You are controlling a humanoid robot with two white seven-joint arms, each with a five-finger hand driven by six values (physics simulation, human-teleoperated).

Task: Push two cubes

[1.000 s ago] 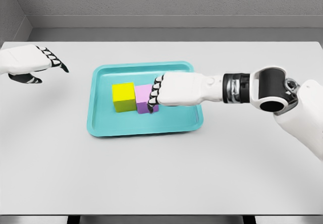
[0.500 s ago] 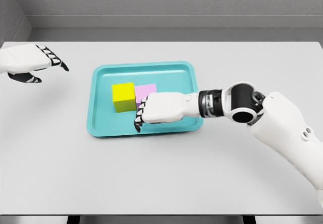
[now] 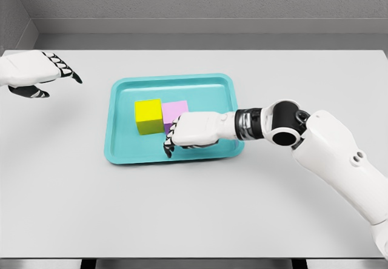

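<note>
A teal tray is lying near the middle of the white table, and wide bare table is being left free on every side of it. Inside the tray the yellow cube and the pink cube are standing side by side and touching, the yellow one on the left. Free tray floor is being kept between the yellow cube and the left rim, and also behind both cubes up to the far rim. In front of the cubes the room is being taken by the right hand, which is lying over the near part of the tray, just in front of the pink cube and partly covering its lower edge. Its fingers are being curled downward and nothing is being held by them; contact with the pink cube cannot be told. The left hand is being kept at the far left of the table, well apart from the tray, its fingers loosely stretched and empty.

Compared with half a second ago, the right hand is being seen at almost the same place, while both cubes are being found at the same place.
</note>
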